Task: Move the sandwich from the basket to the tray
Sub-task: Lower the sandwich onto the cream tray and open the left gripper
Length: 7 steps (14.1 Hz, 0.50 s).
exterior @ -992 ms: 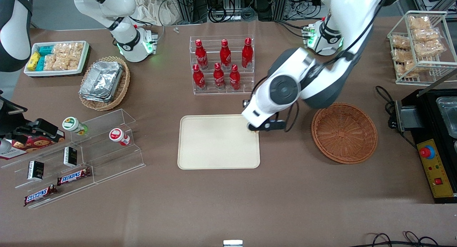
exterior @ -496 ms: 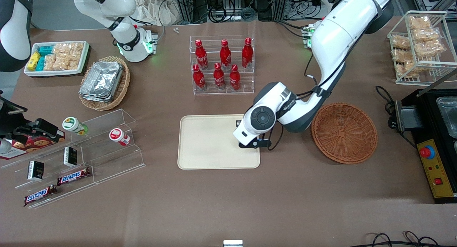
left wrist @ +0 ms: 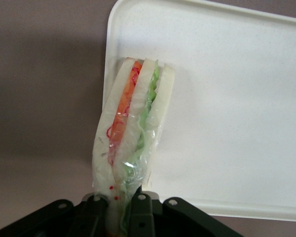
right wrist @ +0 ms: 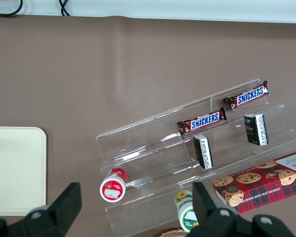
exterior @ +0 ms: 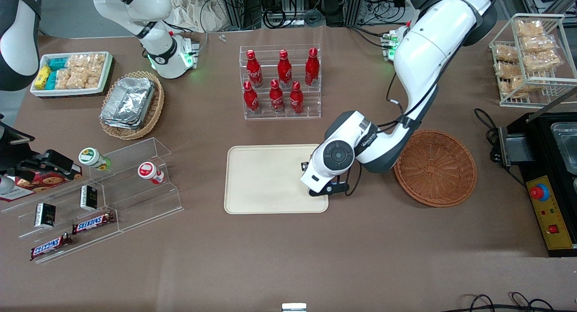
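We see the sandwich [left wrist: 133,128] held by one narrow end, its long axis running straight out from the gripper [left wrist: 122,207], with the free end reaching over the tray [left wrist: 227,98] close to a rounded corner. It stands on edge: bread slices and the orange and green filling layers show as stripes along its length, under clear wrap. The fingers [left wrist: 143,205] are drawn in tightly, pinching the wrapped end between them. In the front view the gripper [exterior: 321,191] sits low over the tray's [exterior: 261,176] edge on the side toward the round wicker basket [exterior: 435,167], which lies just beside the tray and holds nothing we can see.
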Tool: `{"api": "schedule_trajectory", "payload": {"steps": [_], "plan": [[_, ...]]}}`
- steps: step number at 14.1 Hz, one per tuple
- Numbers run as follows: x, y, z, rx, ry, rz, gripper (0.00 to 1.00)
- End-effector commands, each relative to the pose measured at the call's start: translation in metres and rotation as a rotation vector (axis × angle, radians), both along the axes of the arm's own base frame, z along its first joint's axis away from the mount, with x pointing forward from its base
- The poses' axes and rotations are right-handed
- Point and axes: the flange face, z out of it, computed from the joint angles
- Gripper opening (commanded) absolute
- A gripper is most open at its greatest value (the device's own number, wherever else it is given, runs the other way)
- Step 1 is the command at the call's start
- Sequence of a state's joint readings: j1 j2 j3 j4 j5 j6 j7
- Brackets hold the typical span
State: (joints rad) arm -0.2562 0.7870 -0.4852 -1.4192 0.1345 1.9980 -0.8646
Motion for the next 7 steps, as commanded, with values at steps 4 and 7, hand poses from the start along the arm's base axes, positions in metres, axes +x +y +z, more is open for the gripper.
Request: {"api": "schedule_trajectory", "payload": {"steps": [4, 7], "plan": [[0.0064, -0.0060, -0.0022, -0.003, -0.025, 0.028, 0.94], [0.0064, -0.0060, -0.0022, -0.003, -0.025, 0.028, 1.00]]}}
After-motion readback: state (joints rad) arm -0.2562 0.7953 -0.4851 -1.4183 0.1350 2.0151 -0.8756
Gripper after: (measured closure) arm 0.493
